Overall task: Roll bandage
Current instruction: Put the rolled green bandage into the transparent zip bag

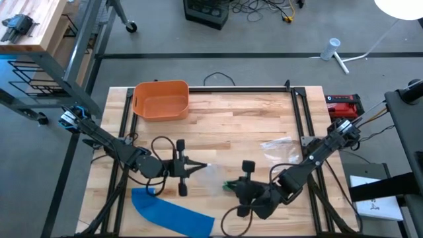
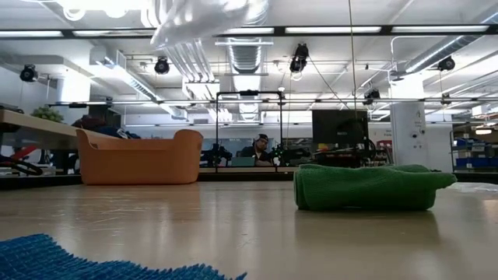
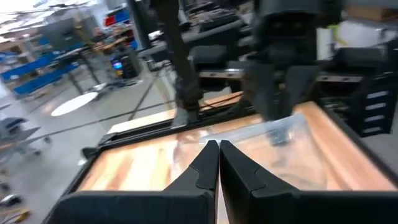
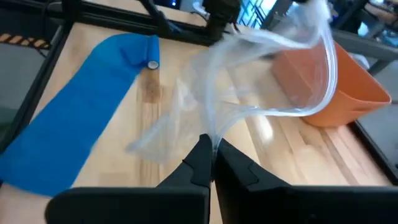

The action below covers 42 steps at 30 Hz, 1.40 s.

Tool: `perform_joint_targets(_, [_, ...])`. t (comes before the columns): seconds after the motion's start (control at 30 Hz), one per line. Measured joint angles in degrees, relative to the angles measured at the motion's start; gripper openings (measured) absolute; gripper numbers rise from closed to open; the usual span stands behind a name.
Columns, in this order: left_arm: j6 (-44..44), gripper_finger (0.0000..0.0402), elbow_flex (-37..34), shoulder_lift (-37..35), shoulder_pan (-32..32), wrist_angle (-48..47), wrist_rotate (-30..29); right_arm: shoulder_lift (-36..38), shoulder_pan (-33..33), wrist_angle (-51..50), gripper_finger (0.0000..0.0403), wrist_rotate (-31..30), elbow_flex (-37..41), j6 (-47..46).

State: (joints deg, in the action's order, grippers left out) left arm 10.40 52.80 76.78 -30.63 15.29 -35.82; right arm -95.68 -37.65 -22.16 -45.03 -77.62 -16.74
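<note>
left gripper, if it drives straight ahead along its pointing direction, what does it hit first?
Probably the clear plastic bag right at its tip. The left gripper is shut and points across the table toward the right gripper, which is the next thing in line behind the bag. Depth is unclear.

Blue cloth (image 1: 170, 213) is cut off by the high view's bottom edge; low view shows only a corner of it. Clear plastic bag (image 4: 261, 93) beside the cloth is blurred, contents unreadable; its top runs out of frame in the right wrist view. Small green item (image 1: 229, 187) near the bag is mostly hidden under the right arm.
</note>
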Motion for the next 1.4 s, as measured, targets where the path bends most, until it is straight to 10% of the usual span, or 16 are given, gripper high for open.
perform_joint_targets(0.4, [-0.9, 0.0, 0.0, 0.3, 0.0, 0.2, 7.9, 0.0, 5.3, 0.1, 0.0002, -0.1, -2.1, -5.6])
perform_joint_targets(0.97, [3.5, 0.0001, -0.1, 7.2, 1.4, -0.1, 3.4, 0.0, 5.7, -6.9, 0.0002, 7.6, -2.9, -0.2])
perform_joint_targets(1.4, [-0.4, 0.0069, 0.0, 6.6, 1.4, -7.2, 5.0, 0.0, 5.6, -11.0, 0.0002, 7.6, -2.9, -2.6])
